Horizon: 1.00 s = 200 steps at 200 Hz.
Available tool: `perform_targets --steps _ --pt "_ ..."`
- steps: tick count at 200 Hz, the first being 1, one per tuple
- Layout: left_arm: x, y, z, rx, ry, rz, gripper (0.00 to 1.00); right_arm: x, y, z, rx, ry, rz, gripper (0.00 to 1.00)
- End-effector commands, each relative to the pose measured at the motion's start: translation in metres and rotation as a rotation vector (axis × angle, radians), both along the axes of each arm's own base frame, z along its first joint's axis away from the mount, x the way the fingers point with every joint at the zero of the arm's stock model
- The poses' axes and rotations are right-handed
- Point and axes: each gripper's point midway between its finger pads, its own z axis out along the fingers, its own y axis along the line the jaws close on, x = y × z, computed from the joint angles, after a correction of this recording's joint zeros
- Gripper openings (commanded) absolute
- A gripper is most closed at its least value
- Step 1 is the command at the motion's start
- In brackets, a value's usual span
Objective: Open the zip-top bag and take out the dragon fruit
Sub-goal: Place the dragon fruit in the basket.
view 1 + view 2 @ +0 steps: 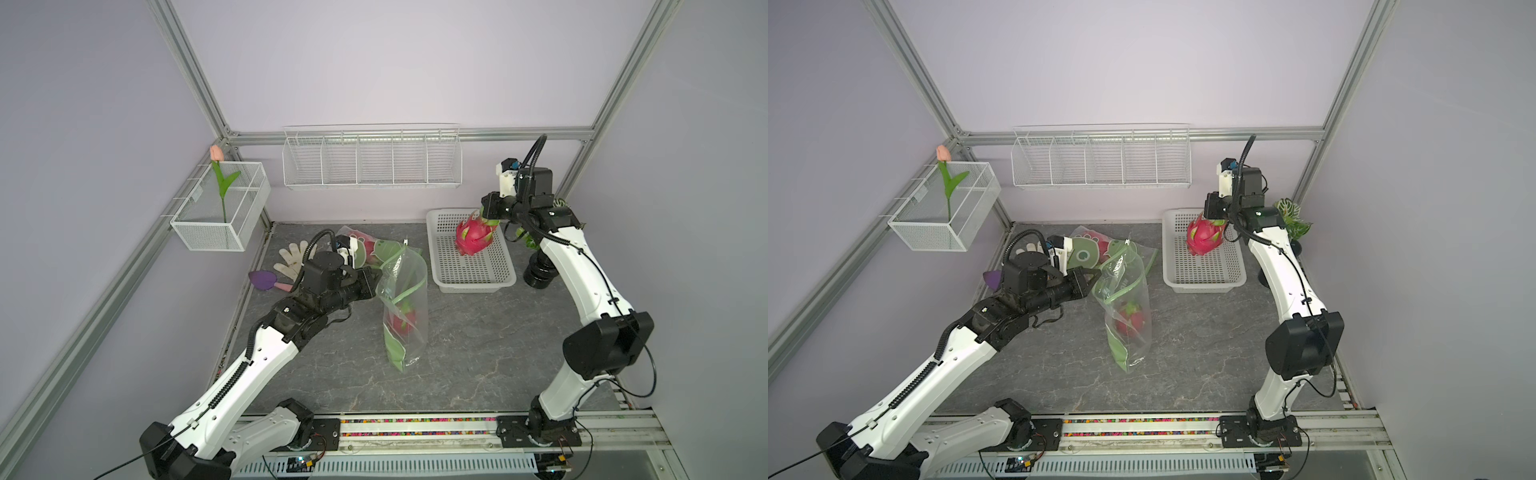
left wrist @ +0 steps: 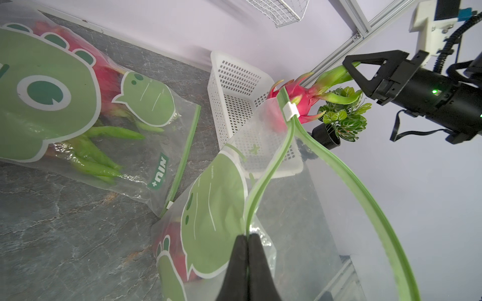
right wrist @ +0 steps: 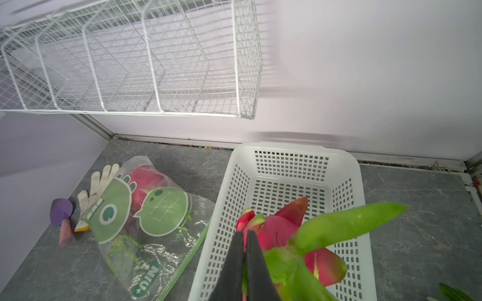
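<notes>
Both top views showed my two arms working over a grey marbled tabletop [image 1: 478, 353]. My left gripper [image 2: 247, 237] was pressed together on the rim of a clear zip-top bag [image 1: 405, 291], pinching the green zip track. That hold stood the bag upright and, I judged, held its mouth wide so the other arm could reach in. The white slider [image 2: 290, 110] sat at the far end of the track, and the two green strips stood apart in a wide loop.

My right gripper [image 3: 243, 234] was closed on a green-tipped scale of a magenta dragon fruit [image 1: 473, 239], which hung below it over a white perforated basket [image 1: 473, 286] at the back right of the tabletop. A scale gave a thin edge to pinch where the round body would not fit. The fruit hung clear of the basket floor.

A second fruit [image 1: 401, 320], also pink, lay at the bottom of the held bag. A second bag [image 1: 365, 249], lying flat behind my left arm with its zip apparently shut, held more pink fruit. I judged the step in hand to be setting the lifted fruit down in the basket.
</notes>
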Motion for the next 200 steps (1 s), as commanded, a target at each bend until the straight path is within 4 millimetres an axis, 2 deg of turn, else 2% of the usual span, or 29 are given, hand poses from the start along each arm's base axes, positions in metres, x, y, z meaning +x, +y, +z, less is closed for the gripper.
perform_targets --steps 1,62,108,180,200 --pt "-0.002 0.005 -0.005 0.019 -0.003 0.009 0.0 0.016 -0.001 -0.004 0.017 -0.018 0.005 0.07" --pt "-0.004 0.008 -0.006 0.02 -0.007 0.014 0.0 0.052 -0.007 -0.036 -0.04 0.043 -0.023 0.07" --pt "-0.003 0.008 -0.007 0.022 -0.004 0.016 0.0 0.082 -0.01 -0.049 -0.082 0.058 -0.051 0.07" --pt "-0.005 0.009 -0.005 0.024 -0.015 0.014 0.0 0.115 -0.018 -0.082 -0.143 0.13 -0.106 0.07" --pt "-0.005 0.009 -0.006 0.024 -0.013 0.014 0.0 0.12 -0.02 -0.09 -0.158 0.14 -0.114 0.12"
